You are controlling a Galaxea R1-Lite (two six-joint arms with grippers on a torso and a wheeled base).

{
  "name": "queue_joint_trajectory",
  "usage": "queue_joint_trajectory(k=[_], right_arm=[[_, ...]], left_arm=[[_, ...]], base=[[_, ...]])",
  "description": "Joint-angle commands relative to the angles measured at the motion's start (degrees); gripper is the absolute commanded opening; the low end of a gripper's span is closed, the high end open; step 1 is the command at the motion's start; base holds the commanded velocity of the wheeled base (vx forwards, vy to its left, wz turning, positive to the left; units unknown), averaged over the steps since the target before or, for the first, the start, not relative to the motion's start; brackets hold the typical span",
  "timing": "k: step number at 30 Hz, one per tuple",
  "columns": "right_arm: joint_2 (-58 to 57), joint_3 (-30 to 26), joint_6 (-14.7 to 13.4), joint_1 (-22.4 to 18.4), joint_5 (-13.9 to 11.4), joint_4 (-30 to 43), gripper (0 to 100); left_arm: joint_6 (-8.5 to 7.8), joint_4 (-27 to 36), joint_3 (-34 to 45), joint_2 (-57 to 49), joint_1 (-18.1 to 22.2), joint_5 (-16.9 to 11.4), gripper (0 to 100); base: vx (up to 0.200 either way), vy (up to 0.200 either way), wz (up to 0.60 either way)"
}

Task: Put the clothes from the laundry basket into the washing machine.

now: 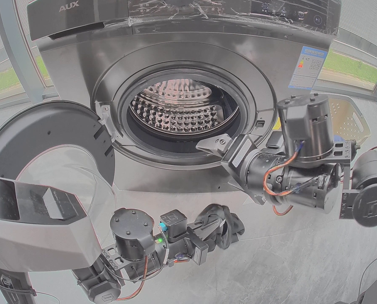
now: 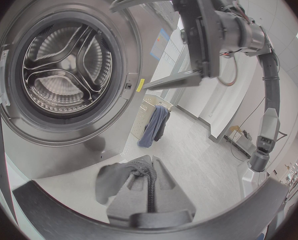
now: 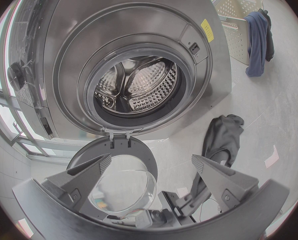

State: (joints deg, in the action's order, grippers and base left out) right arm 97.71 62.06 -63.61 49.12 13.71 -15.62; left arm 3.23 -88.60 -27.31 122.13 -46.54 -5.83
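Left pincer (image 2: 150, 160) pinches dark garment (image 2: 110, 180); right pincer (image 3: 150, 159) spread. Right wrist view shows blue garment (image 3: 255, 40) draped over laundry basket (image 3: 232, 34).

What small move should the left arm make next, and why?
Probably lift the left gripper toward the drum: its jaws are shut on a dark garment well below it, the door is open, and the drum looks empty.
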Motion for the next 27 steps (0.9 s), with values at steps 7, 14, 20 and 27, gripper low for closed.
queue_joint_trajectory(k=[7,14,20,27], right_arm=[[-5.2,-6.2,4.6,-0.6,0.0,0.6,100],[-6.8,-14.0,19.0,-2.5,-0.4,-8.0,100],[-6.5,-18.3,23.8,-3.7,-0.4,-14.7,100],[-5.9,-22.9,32.5,-5.8,-1.1,-16.0,100]], left_arm=[[0.64,-0.1,-0.8,-4.2,2.0,0.1,0],[1.87,0.1,-0.7,-15.9,3.9,0.0,0],[4.15,0.2,-0.6,-19.3,4.0,0.0,0],[4.15,0.1,-3.0,-21.4,5.7,0.1,0]], base=[[0.0,0.0,0.0],[0.0,0.0,0.0],[0.0,0.0,0.0],[0.0,0.0,0.0]])
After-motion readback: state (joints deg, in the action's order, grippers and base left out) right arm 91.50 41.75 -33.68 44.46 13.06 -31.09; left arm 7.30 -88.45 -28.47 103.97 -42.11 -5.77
